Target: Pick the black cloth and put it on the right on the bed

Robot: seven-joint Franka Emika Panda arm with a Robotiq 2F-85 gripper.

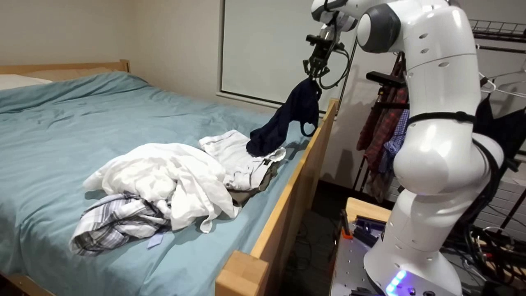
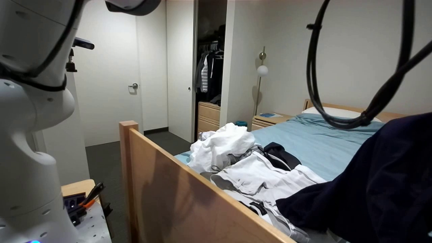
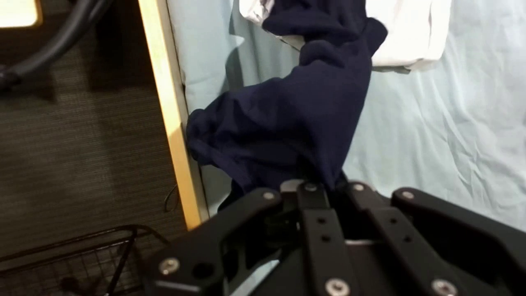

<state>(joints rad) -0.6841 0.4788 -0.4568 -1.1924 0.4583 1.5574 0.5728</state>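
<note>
Black cloth [image 1: 292,107], dark navy in the wrist view, hangs above the foot end of the bed [image 1: 115,111]. The end effector [image 1: 315,75] is clenched on its upper end. From that grip the fabric slopes down in one bunched length, and its lower end lies over a folded white garment [image 1: 224,152]; whether any weight rests there, I cannot tell. A small loop of it dangles just beside the wooden footboard [image 1: 287,192], on the mattress side.

Beneath the folded white garment, an olive garment [image 1: 247,196] shows along one edge. Just beside these two lies a crumpled white cloth [image 1: 152,164], with a plaid garment [image 1: 111,224] partly under it. Well apart, toward the head of the bed, is a white pillow [image 1: 18,80]. Across the footboard stands the white robot arm [image 1: 439,74], and behind it hangs a red checked garment [image 1: 380,142].
</note>
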